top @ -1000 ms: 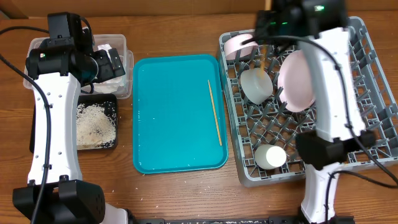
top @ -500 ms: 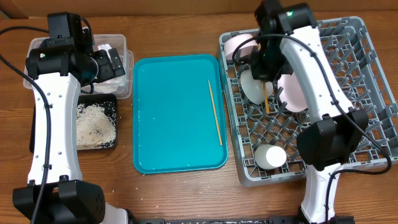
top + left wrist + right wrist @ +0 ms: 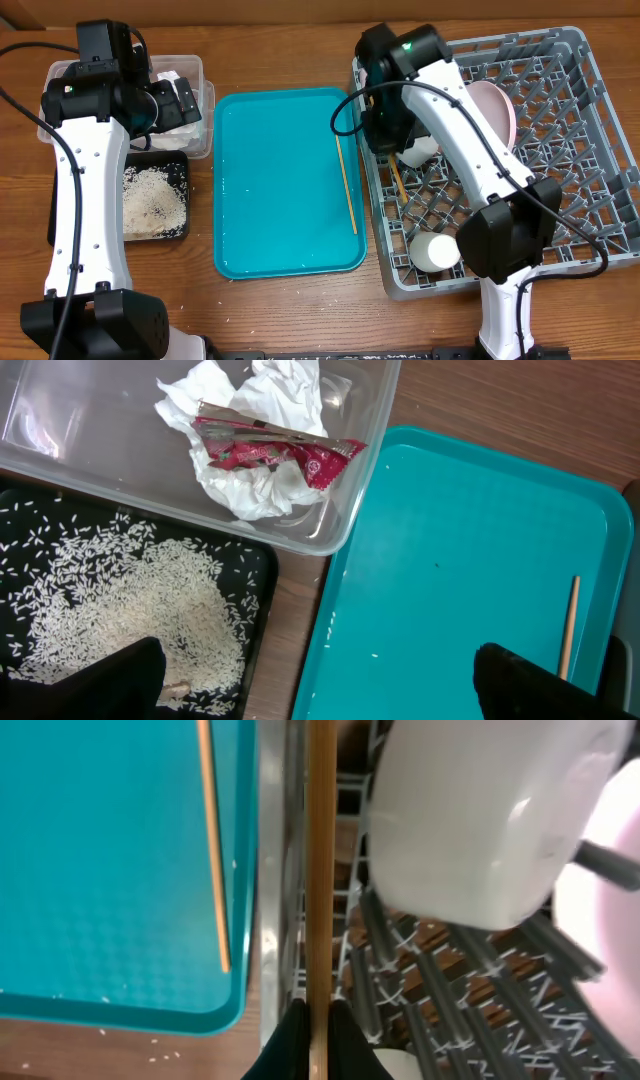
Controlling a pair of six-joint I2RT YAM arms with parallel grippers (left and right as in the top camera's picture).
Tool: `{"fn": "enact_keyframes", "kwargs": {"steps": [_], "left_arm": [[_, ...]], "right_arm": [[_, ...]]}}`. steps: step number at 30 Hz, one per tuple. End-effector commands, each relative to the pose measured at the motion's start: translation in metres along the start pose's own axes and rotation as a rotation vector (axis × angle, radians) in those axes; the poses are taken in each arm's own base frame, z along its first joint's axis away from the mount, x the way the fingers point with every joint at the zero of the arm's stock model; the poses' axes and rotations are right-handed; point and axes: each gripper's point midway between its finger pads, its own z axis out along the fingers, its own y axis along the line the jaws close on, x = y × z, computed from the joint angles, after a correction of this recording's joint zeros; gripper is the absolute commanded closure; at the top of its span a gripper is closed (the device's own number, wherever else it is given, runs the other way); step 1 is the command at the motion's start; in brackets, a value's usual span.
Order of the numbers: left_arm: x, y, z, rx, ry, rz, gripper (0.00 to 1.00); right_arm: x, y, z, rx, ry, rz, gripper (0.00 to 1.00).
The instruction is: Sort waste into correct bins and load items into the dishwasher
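My right gripper (image 3: 319, 1020) is shut on a wooden chopstick (image 3: 320, 870), held over the left edge of the grey dish rack (image 3: 560, 250); the stick's tip shows in the overhead view (image 3: 397, 184). A second chopstick (image 3: 345, 180) lies on the teal tray (image 3: 280, 230). The rack holds a pink plate (image 3: 495, 110), a white bowl (image 3: 470, 810) and a small white cup (image 3: 436, 252). My left gripper (image 3: 320, 680) is open and empty over the clear tub, by the black tray of rice (image 3: 120, 600) and the teal tray. The clear tub (image 3: 80, 450) holds the red wrapper (image 3: 270, 445) and white napkin (image 3: 260, 490).
A few rice grains lie on the teal tray's left part (image 3: 375, 655) and on the wood table near its corner (image 3: 120, 1040). The left arm's white link (image 3: 85, 200) stands over the bins.
My right arm has swung left and toward the front across the rack with the chopstick, from the rack's far middle to its left edge. The pink plate is still partly covered. The left arm has not moved.
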Motion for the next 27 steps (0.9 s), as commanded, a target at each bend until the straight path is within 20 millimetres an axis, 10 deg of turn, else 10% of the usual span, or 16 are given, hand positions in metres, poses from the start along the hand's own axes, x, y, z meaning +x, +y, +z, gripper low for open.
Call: {"fn": "enact_keyframes", "kwargs": {"steps": [1, 4, 8, 16, 20, 23, 27], "left_arm": [[-0.004, -0.001, -0.008, 0.003, -0.023, -0.012, 0.0], [-0.004, -0.001, -0.008, 0.003, -0.023, -0.012, 0.0], [-0.004, -0.001, -0.008, 0.003, -0.023, -0.012, 0.0], [-0.004, -0.001, -0.008, 0.003, -0.023, -0.012, 0.0], [-0.004, -0.001, -0.008, 0.003, -0.023, -0.012, 0.0], [-0.004, -0.001, -0.008, 0.003, -0.023, -0.011, 0.0], [-0.004, -0.001, -0.008, 0.003, -0.023, -0.012, 0.0]], "right_arm": [[0.007, 0.0, 0.007, -0.029, 0.039, 0.021, 0.96], [0.011, 0.001, 0.011, -0.029, 0.059, 0.021, 0.96], [0.014, 0.002, 0.013, -0.036, 0.072, 0.02, 0.61], [0.001, 0.008, 0.004, -0.051, 0.007, 0.011, 0.56], [-0.022, 0.04, -0.005, -0.081, -0.125, -0.074, 0.55], [-0.041, 0.101, 0.001, -0.074, -0.277, -0.224, 0.46], [-0.045, 0.121, 0.022, -0.036, -0.323, -0.238, 0.38]]}}
